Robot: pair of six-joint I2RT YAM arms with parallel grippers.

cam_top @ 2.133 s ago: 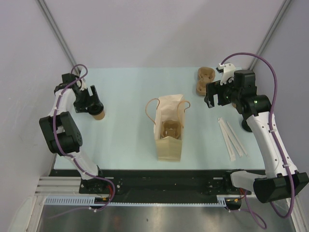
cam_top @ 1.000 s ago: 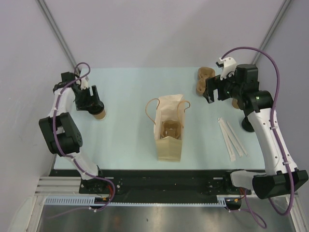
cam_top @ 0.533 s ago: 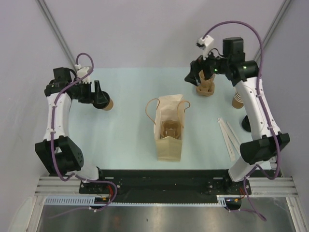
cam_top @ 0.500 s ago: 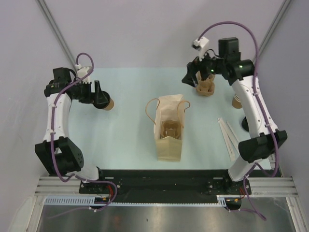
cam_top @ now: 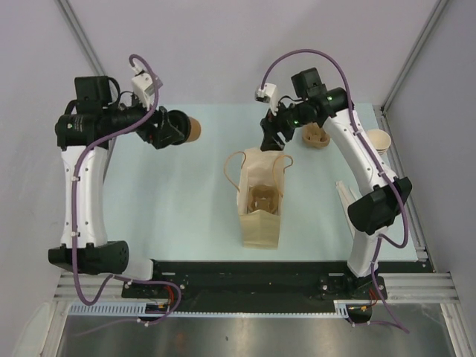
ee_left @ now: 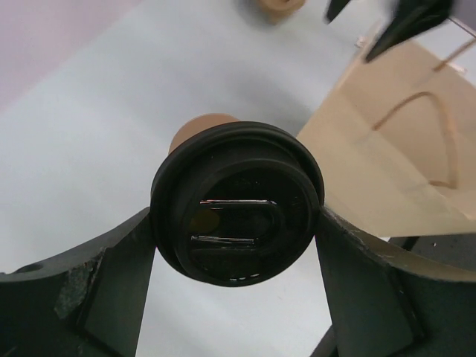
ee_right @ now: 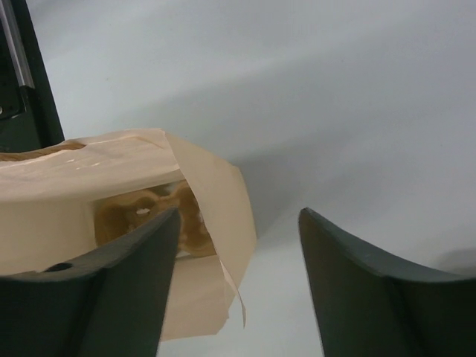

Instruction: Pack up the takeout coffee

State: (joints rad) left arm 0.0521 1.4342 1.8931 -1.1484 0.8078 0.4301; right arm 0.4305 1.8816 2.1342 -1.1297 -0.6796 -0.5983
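Note:
My left gripper [cam_top: 177, 128] is shut on the takeout coffee [cam_top: 192, 128], a brown paper cup lying sideways in the air, left of and beyond the bag. In the left wrist view my gripper [ee_left: 238, 217] squeezes the cup's black lid [ee_left: 238, 193] from both sides, and the brown cup body [ee_left: 199, 126] pokes out behind it. The tan paper bag [cam_top: 260, 201] stands open mid-table with a pulp cup carrier [cam_top: 262, 199] inside. My right gripper [cam_top: 272, 135] is open at the bag's far rim. In the right wrist view the gripper [ee_right: 238, 216] straddles the bag's edge [ee_right: 216, 197].
A second pulp carrier [cam_top: 315, 136] sits at the back right. An open paper cup [cam_top: 378, 141] stands at the table's right edge. White wrapped straws [cam_top: 345, 195] lie on the right, partly behind my right arm. The bag's twisted handles [cam_top: 236, 172] stick up.
My left arm has lifted the cup off the table and swung it right towards the bag. My right arm has moved left from the carrier to the bag's far rim.

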